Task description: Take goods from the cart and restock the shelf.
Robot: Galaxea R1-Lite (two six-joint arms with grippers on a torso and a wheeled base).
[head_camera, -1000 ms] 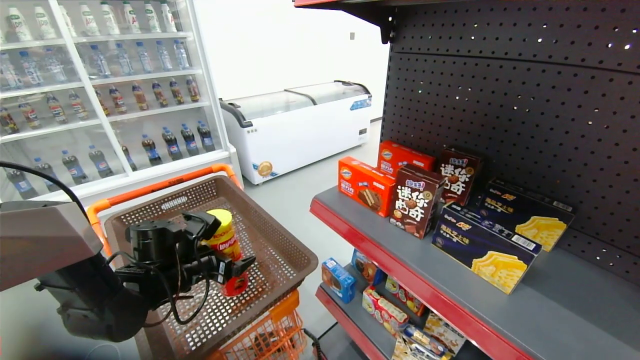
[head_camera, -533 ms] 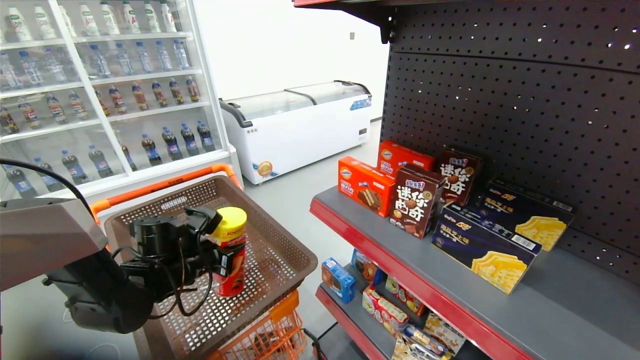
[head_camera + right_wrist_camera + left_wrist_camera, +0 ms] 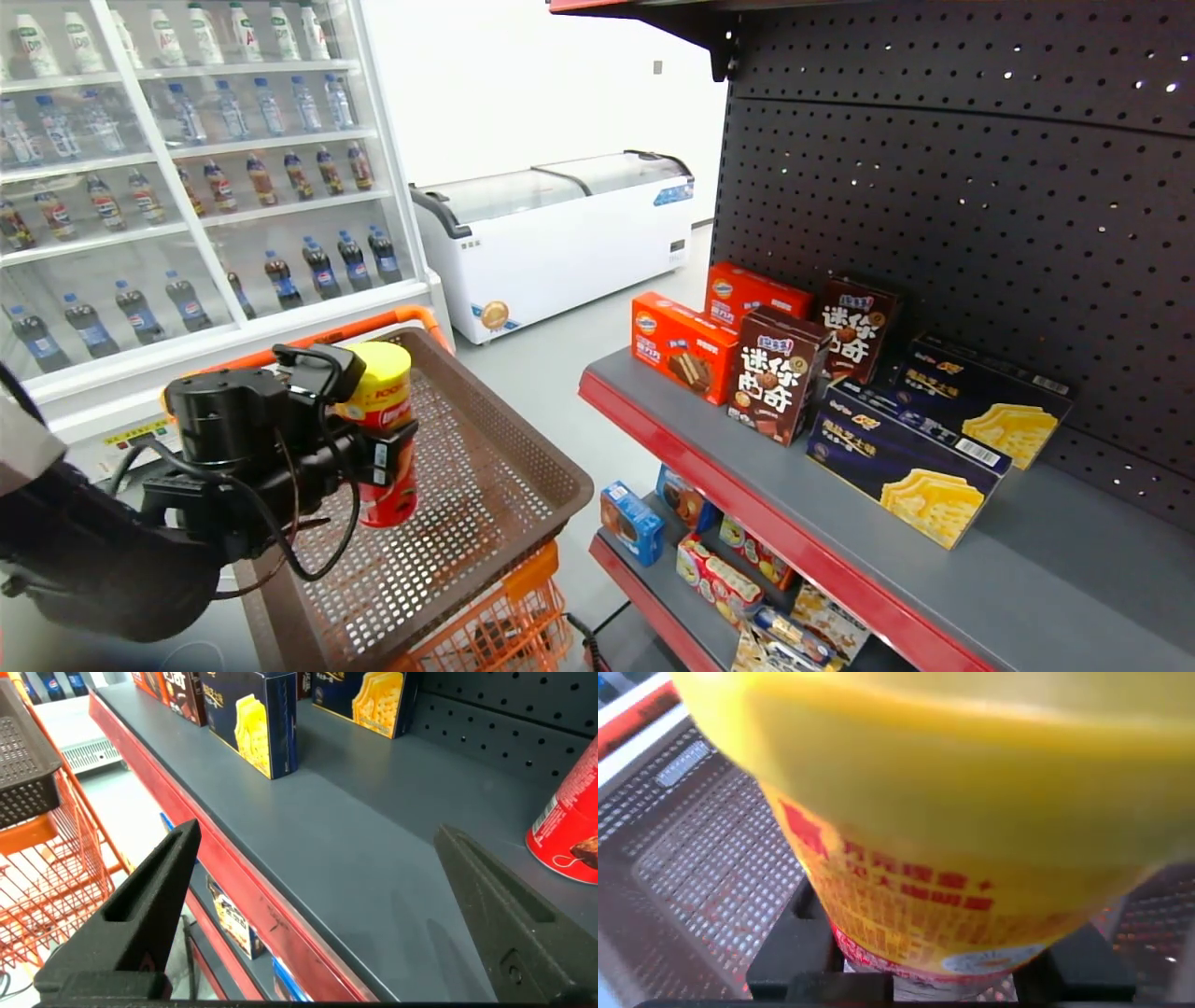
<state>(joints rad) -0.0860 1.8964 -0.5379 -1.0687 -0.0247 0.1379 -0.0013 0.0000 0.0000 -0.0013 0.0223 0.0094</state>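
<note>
A chip can (image 3: 385, 425) with a yellow top and red base hangs upright above the brown mesh basket (image 3: 523, 467) of the orange cart (image 3: 504, 625). My left gripper (image 3: 378, 459) is shut on it around its middle. In the left wrist view the chip can (image 3: 934, 831) looms close, with black fingers (image 3: 789, 961) on either side of its red base. My right gripper (image 3: 322, 924) is open over the grey shelf (image 3: 355, 849), with nothing between its fingers. A red can (image 3: 572, 821) stands on the shelf beyond it.
The grey shelf (image 3: 934, 579) with a red front edge holds orange boxes (image 3: 686, 345), brown boxes (image 3: 780, 373) and dark blue boxes (image 3: 910, 462) against the pegboard. A lower shelf (image 3: 653, 569) holds more goods. A drinks fridge (image 3: 187, 168) and chest freezer (image 3: 560, 233) stand behind.
The left gripper closed on the chip can and lifted it up and to the left, off the basket floor.
</note>
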